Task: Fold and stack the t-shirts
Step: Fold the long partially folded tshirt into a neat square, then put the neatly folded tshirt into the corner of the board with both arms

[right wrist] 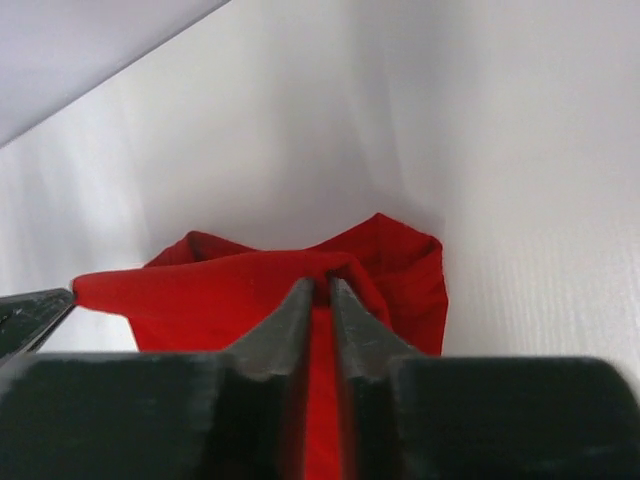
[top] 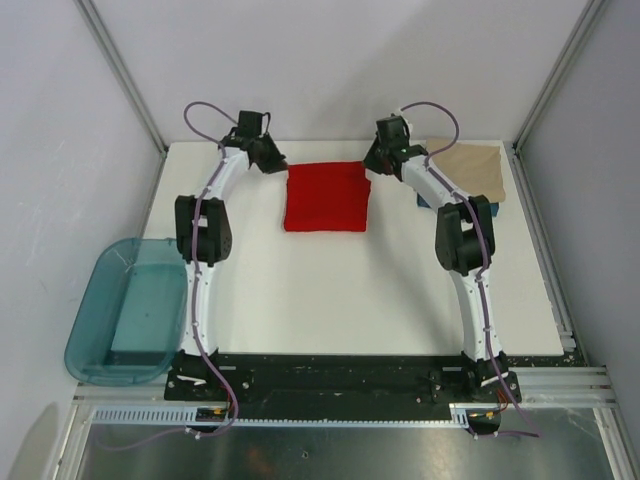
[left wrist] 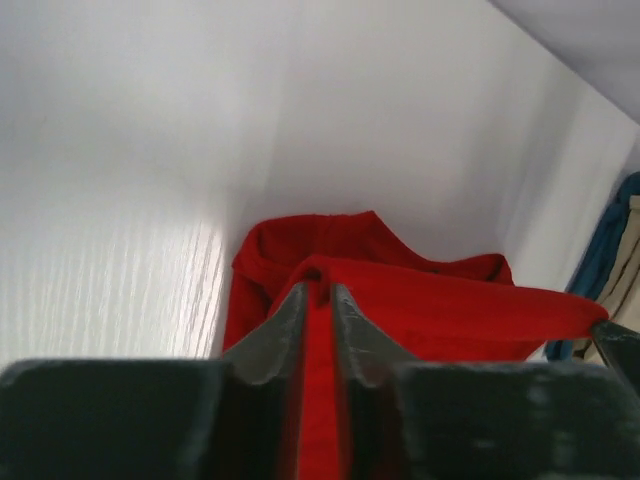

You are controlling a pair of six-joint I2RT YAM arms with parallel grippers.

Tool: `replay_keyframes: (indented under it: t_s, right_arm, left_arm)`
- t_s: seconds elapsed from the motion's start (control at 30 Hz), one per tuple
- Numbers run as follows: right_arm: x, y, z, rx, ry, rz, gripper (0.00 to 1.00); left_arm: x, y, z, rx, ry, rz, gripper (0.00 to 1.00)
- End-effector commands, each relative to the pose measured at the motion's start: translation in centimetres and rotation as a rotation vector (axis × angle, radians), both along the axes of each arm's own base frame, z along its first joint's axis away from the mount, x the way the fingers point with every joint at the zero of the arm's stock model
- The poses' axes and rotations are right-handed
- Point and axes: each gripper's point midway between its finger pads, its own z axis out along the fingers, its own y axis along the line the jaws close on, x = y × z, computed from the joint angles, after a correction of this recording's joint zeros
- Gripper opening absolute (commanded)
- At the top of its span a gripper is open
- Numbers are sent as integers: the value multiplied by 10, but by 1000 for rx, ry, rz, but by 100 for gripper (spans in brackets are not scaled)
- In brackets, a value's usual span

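The red t-shirt (top: 325, 197) lies folded into a rectangle at the far middle of the white table (top: 330, 290). My left gripper (top: 279, 164) is at its far left corner and my right gripper (top: 373, 163) at its far right corner. In the left wrist view the jaws (left wrist: 318, 291) stand narrowly apart with a fold of red cloth (left wrist: 450, 310) pinched between them. The right wrist view shows the same: the gripper (right wrist: 320, 286) is shut on a raised fold of the red shirt (right wrist: 200, 295). A tan t-shirt (top: 470, 170) rests folded on a dark blue one (top: 425, 200) at the far right.
A translucent teal tub (top: 125, 310) hangs over the table's left edge near the left arm's base. The stack's blue edge (left wrist: 600, 250) shows at the right of the left wrist view. White walls close in behind the table's far edge.
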Motion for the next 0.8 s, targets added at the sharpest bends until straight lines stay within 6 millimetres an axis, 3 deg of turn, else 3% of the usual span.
replay_keyframes:
  t_s: [0.0, 0.1, 0.2, 0.37, 0.53, 0.77]
  right_arm:
    - [22, -41, -9, -24, 20, -96, 27]
    - [26, -48, 3, -47, 18, -89, 49]
    - [19, -47, 21, -56, 11, -74, 55]
    - [-12, -25, 27, -75, 37, 5, 54]
    - [-39, -7, -2, -102, 104, 57, 54]
    - [-66, -2, -29, -124, 167, 88, 41]
  left_arm:
    - [18, -4, 6, -11, -74, -76, 28]
    - [15, 3, 24, 24, -114, -86, 54]
    - [7, 7, 47, 44, -144, -88, 65]
    - [-27, -1, 69, 44, -139, -111, 50]
    - [-66, -32, 56, 46, -85, -198, 33]
    - [-103, -72, 19, 20, 11, -304, 24]
